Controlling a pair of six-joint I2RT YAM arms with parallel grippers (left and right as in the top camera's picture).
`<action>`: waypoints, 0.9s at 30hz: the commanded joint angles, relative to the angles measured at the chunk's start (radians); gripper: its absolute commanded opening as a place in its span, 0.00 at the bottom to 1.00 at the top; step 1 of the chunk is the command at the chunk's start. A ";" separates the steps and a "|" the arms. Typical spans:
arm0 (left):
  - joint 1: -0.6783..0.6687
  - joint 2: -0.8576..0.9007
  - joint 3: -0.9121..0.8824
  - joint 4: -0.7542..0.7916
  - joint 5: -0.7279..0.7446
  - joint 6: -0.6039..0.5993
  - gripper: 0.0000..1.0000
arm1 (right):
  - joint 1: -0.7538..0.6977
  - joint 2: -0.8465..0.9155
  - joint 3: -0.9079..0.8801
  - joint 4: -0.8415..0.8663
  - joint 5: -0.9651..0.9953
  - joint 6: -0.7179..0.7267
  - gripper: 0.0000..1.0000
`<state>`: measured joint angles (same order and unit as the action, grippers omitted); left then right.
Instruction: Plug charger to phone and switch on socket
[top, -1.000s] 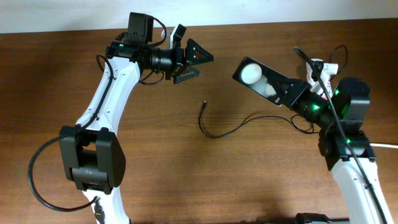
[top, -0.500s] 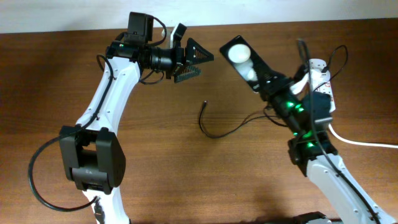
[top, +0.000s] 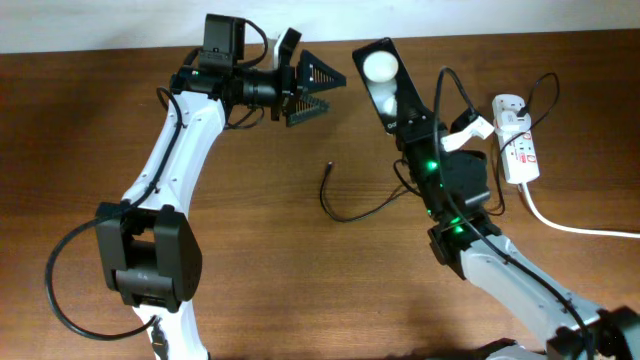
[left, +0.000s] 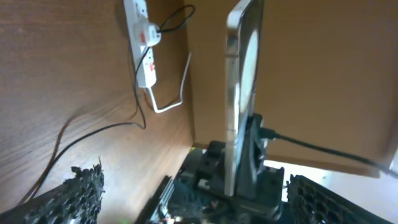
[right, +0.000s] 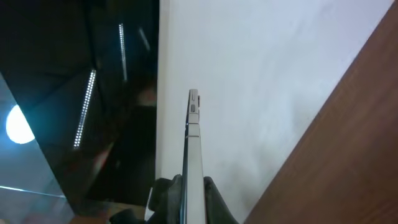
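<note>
Overhead, glossy black phone (top: 384, 82), white spots, gripped by right end effector (top: 411, 121), left end effector (top: 317, 91) spread

The black phone (top: 383, 70), two white round spots on its face, is gripped by the right hand (top: 408, 122) above the counter (top: 250, 260), the thin black charger (top: 342, 216) lies curled mid-counter, its phone end free, and the white socket (top: 519, 152) lies far right.
</note>
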<state>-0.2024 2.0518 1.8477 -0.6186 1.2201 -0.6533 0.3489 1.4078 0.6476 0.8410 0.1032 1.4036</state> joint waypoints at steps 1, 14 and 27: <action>-0.006 -0.005 0.018 0.047 0.026 -0.109 0.97 | 0.031 0.044 0.013 0.048 0.022 0.002 0.04; -0.054 -0.005 0.018 0.269 -0.048 -0.235 0.76 | 0.072 0.060 0.027 0.058 0.040 0.133 0.04; -0.078 -0.005 0.018 0.304 -0.145 -0.292 0.48 | 0.073 0.060 0.045 0.053 0.039 0.187 0.04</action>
<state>-0.2806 2.0518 1.8481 -0.3450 1.0996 -0.9180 0.4141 1.4757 0.6590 0.8806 0.1417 1.5715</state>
